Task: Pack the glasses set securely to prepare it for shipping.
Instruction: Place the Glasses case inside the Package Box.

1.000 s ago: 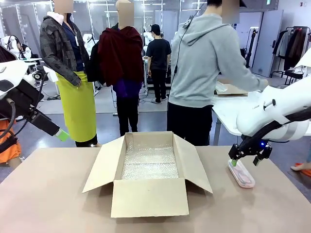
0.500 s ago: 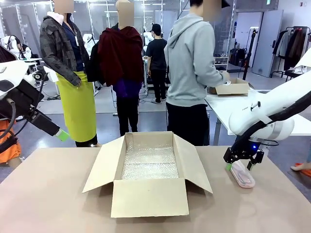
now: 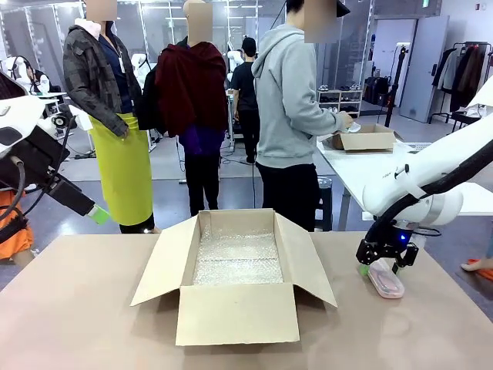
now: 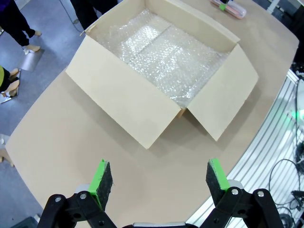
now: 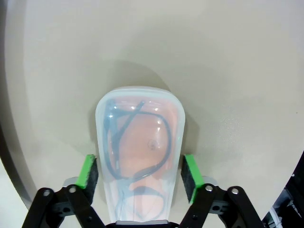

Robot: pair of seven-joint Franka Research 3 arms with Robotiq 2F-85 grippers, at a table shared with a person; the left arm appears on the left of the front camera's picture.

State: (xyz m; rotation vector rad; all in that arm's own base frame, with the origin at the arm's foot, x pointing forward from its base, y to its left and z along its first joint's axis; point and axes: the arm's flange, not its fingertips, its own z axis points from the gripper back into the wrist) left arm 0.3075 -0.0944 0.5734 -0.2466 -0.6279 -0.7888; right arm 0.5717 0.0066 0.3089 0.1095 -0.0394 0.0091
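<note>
The pale pink glasses case [image 5: 137, 137] with its clear lid lies flat on the table right of the box; dark glasses show through the lid. My right gripper [image 5: 139, 172] is down over it, with the green pads [image 5: 88, 171] closing in on both long sides. From the front, the same gripper [image 3: 377, 267] sits low on the pink case [image 3: 387, 282]. My left gripper [image 4: 159, 178] hangs open and empty, high over the table's left side, and from the front it [image 3: 96, 215] is at the far left. The mint green case is out of view.
An open brown cardboard box [image 3: 237, 312] lined with bubble wrap [image 4: 166, 59] stands mid-table with its flaps spread outward. A person in a grey hoodie [image 3: 286, 100] stands beyond the far edge, turned toward a side table with a small box [image 3: 368, 139].
My right gripper has sunk lower around the pink case and shifted slightly. The person has stepped left and drawn back toward the side table. The left arm has not moved.
</note>
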